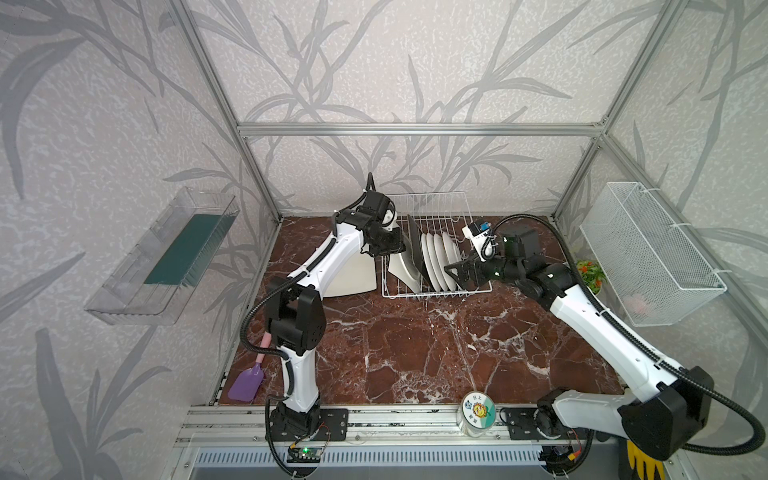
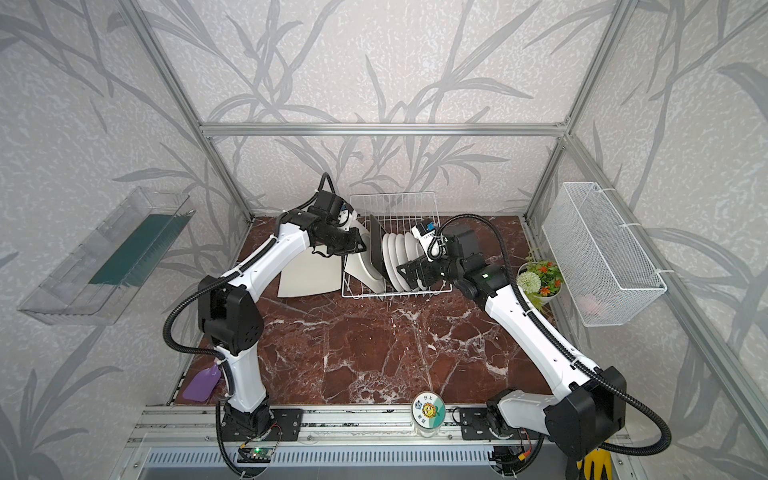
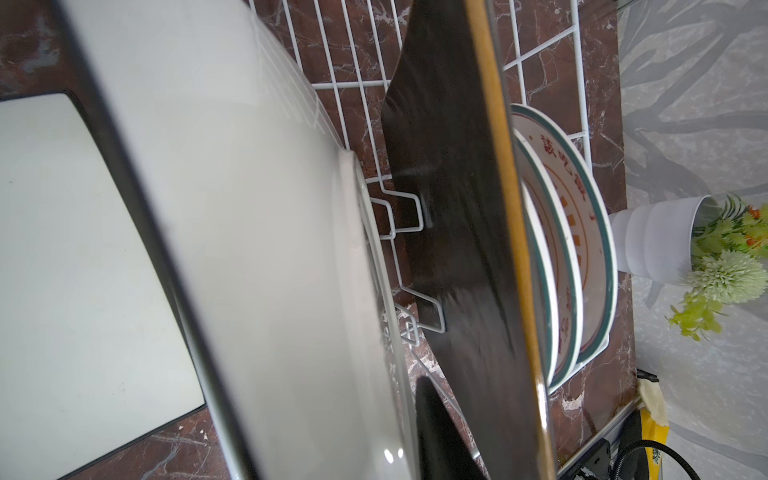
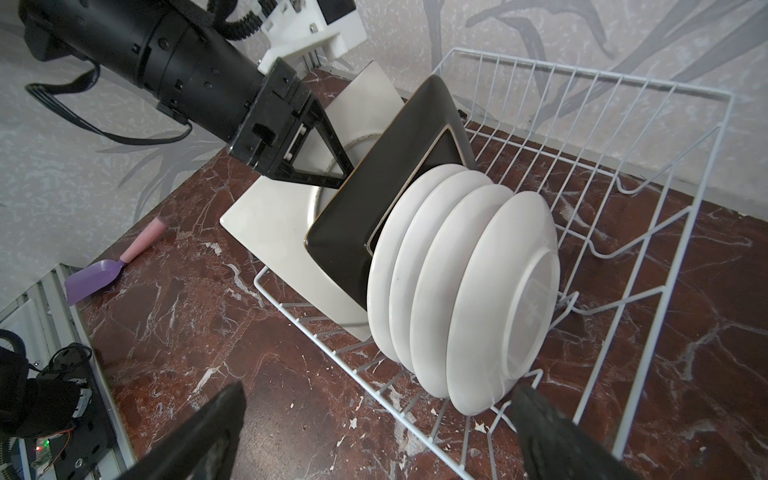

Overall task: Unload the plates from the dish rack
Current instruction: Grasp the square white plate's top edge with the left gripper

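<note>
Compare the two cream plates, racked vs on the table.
Pose: the racked plate leans on edge; the table plate lies flat.
Place: the racked plate sits in the rack beside the black plate; the table plate is outside it.
Contact: the left gripper straddles the racked plate's rim; no gripper is on the table plate.
Both are cream and square.
</note>
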